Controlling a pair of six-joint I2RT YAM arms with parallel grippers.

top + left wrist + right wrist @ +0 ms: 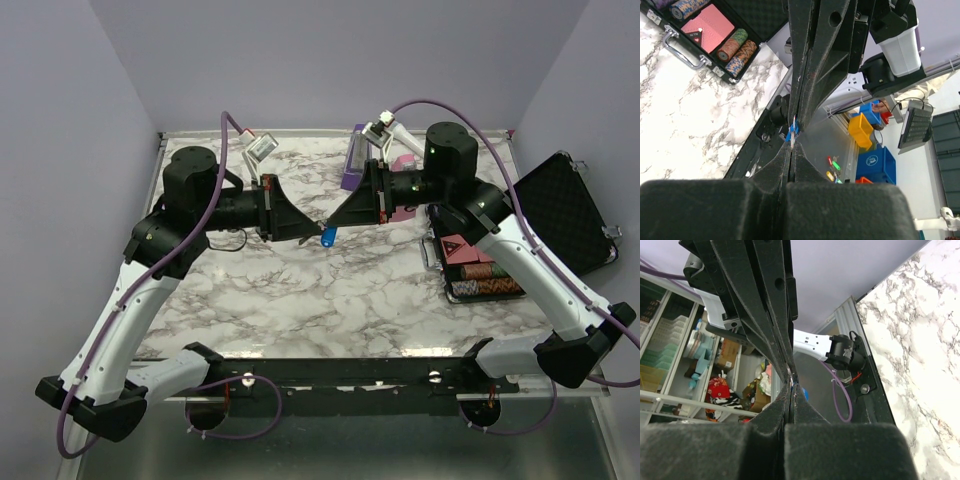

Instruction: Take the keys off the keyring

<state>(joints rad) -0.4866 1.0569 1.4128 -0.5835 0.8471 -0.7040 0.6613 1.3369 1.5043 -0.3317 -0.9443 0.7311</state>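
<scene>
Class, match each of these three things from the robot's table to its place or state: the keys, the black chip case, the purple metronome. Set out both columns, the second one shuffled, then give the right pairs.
Things:
1. keys
2. chip case
3. purple metronome

Places or states:
A. lying open at the table's right side
B. standing at the table's far edge
C. blue, over mid-table, where the shut tips of the left gripper and the right gripper meet

Pairs: 1-C, 2-A, 3-B
</scene>
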